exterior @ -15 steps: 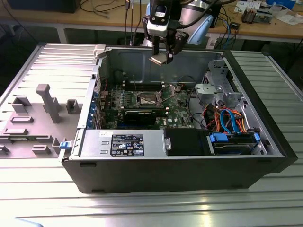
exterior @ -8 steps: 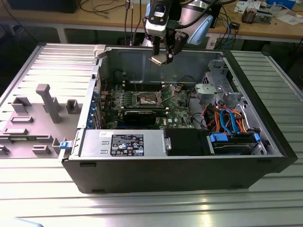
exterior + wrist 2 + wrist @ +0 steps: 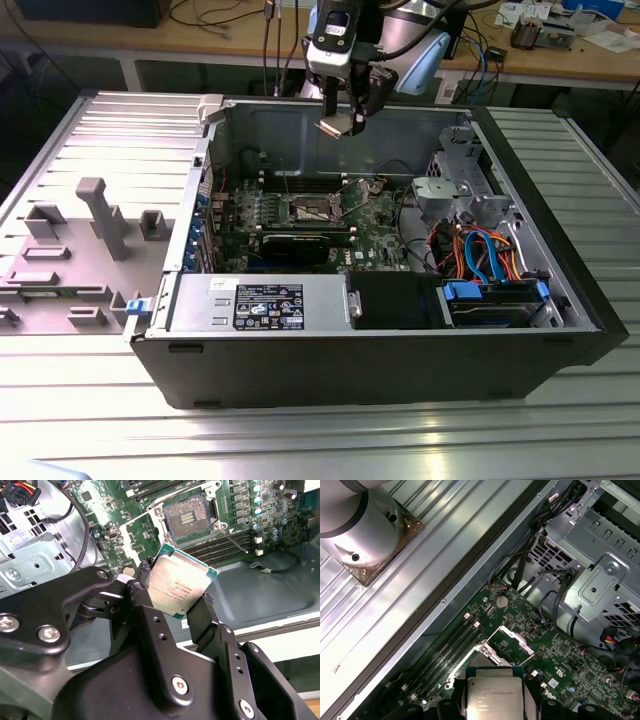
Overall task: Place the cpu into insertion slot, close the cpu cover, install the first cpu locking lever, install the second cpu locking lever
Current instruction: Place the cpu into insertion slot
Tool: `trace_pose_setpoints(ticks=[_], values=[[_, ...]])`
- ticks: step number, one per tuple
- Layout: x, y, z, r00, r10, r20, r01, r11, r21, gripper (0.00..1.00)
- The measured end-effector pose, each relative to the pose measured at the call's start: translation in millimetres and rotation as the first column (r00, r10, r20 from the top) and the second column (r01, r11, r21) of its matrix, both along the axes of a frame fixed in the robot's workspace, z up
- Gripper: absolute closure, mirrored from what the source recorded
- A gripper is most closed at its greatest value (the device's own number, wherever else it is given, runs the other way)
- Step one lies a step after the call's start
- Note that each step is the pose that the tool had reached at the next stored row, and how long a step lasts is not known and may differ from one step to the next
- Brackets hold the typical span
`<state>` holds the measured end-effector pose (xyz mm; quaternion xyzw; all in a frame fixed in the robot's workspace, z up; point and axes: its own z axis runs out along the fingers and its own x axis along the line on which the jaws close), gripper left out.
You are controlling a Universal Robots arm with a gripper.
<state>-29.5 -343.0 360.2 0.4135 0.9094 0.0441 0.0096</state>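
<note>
Silvery cpu sits clamped between the black fingers of the gripper, held in the air, well apart from the uncovered insertion slot on the green board.

Gripper: matte blk linkage bars, silver screws at pivots; blk fingers; arm silver-grey w/ light-blue joint cap; wrist head blk & white; round silver arm housing, small dark bolt holes.
</note>
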Motion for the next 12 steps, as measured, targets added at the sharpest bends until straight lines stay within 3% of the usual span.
trace_pose_setpoints(ticks=[3, 6, 9, 12], values=[[0.0, 0.0, 0.0, 1.0000, -0.007, 0.0000, 0.007, 1.0000, 0.0000, 0.46], [0.0, 0.0, -0.3, 0.9992, -0.039, 0.0000, 0.039, 0.9992, 0.0001, 0.46], [0.0, 0.0, -1.2, 0.9962, -0.087, 0.0000, 0.087, 0.9962, 0.0001, 0.46], [0.0, 0.0, -2.6, 0.9890, -0.148, 0.0000, 0.148, 0.9890, -0.0001, 0.46]])
